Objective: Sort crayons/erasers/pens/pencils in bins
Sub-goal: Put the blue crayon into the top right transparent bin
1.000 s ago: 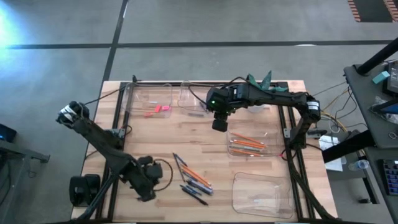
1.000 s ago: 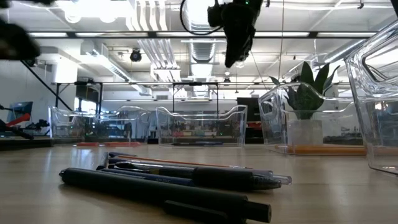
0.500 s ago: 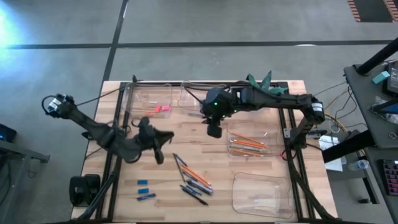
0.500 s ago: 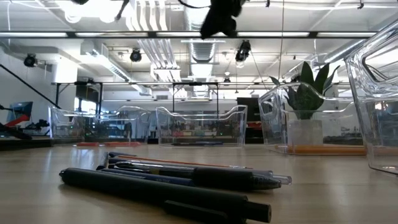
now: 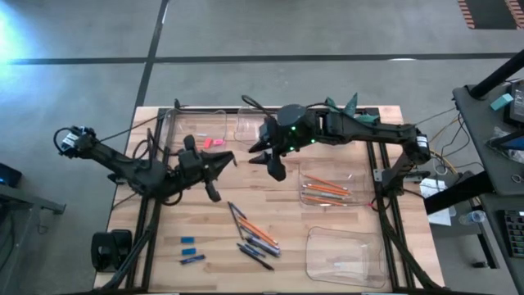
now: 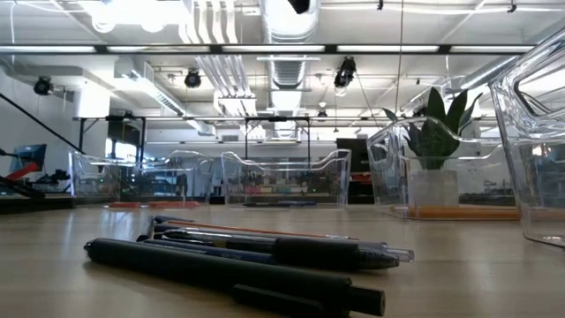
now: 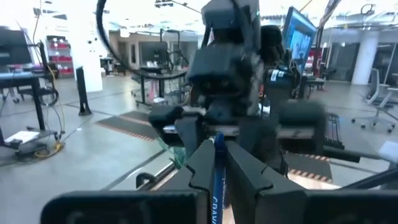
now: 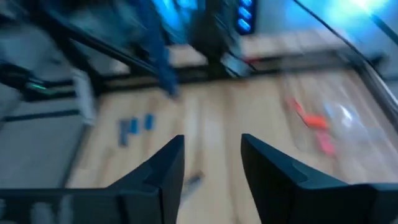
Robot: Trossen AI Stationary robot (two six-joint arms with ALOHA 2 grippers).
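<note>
Between left end effector (image 7: 217,163) fingers, blue crayon (image 7: 219,168)

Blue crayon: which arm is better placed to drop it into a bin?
Right. The left gripper is shut on the thin blue crayon and holds it out to the right arm, which is on the side of the empty bin; the right gripper is open and empty.

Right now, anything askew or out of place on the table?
Nothing damaged or spilled. Unsorted pens and pencils still lie loose mid-table, crayons near the front left. Left gripper holds a blue crayon; right gripper is open, empty.
</note>
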